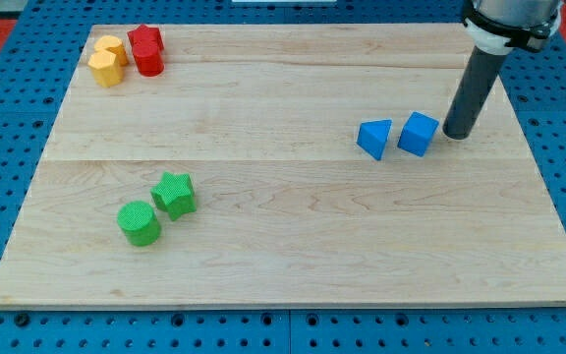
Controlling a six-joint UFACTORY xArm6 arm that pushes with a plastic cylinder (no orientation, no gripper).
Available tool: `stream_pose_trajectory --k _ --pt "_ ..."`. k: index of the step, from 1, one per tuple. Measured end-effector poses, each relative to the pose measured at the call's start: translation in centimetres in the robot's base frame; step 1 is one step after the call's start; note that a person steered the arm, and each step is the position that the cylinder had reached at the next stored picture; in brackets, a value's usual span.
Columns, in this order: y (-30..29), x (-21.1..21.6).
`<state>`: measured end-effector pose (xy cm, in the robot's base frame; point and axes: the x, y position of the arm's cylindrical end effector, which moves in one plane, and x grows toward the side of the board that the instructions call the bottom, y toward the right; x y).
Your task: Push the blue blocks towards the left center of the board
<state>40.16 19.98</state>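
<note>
Blue cube [419,134] just left of my tip [455,135]; blue triangular block [373,138] beside; green pair [157,208] far left.

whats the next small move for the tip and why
Probably a short slide toward the view's left. My tip sits just to the right of the blue cube, with the blue triangular block just beyond it on the left, a narrow gap between them. Pushing left should drive both along the wooden board toward its left center.

rod: straight dark grey cylinder | collar: white ring beneath black housing | my tip [455,135]: blunt end
</note>
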Motion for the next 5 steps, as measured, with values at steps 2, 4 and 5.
stream_pose_trajectory --k 2,4,5 --pt "-9.0 2.1" --pt "-21.6 2.0" --pt "-25.5 -0.4"
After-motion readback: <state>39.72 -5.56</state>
